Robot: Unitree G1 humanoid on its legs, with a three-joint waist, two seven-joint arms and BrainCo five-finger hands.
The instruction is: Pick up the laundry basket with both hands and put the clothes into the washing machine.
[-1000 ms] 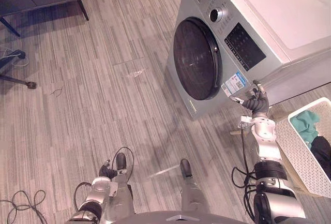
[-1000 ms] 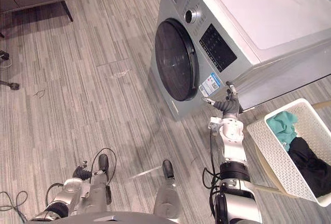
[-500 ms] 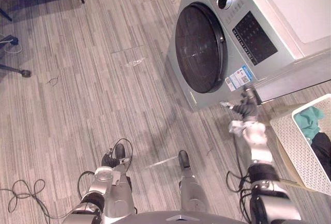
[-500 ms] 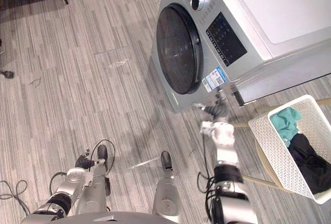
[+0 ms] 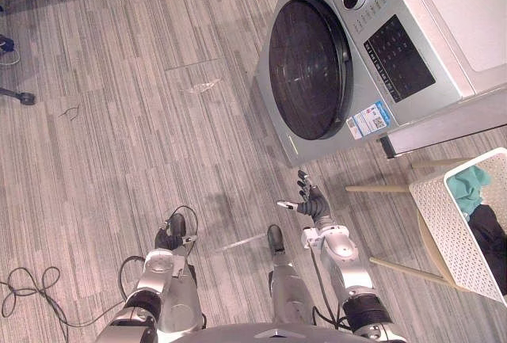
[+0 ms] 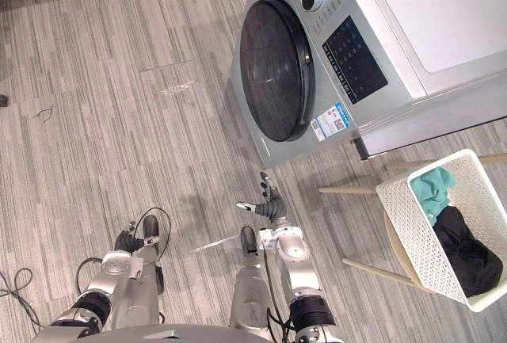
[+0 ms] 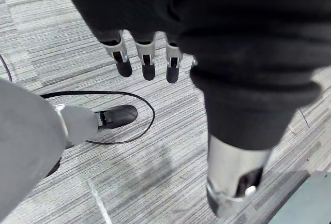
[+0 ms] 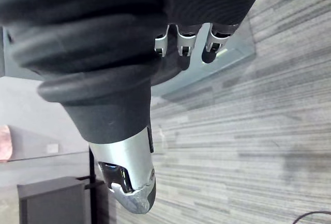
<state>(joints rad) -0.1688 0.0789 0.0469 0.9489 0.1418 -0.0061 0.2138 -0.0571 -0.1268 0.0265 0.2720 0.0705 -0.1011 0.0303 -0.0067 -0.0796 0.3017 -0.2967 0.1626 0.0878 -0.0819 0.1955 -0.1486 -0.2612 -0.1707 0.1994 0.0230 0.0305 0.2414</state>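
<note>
- Currently, the laundry basket [image 6: 405, 224] sits on a wooden stool [image 6: 348, 189] right of the washing machine [image 6: 356, 50], holding teal and black clothes [image 6: 463, 252].
- Right hand [image 6: 271, 203]: fingers spread, empty, above the floor before the closed door [image 6: 273, 70].
- Left hand [image 7: 146, 58]: fingers straight, empty.

Washing machine [image 5: 412, 66]: satin silver-grey metal-look body; door [image 5: 305, 78] dark, glossy. Laundry basket [image 5: 444, 216]: white perforated plastic; clothes [image 6: 434, 192]: soft matt cloth. Floor [image 5: 119, 145]: matt wood-grain planks.
</note>
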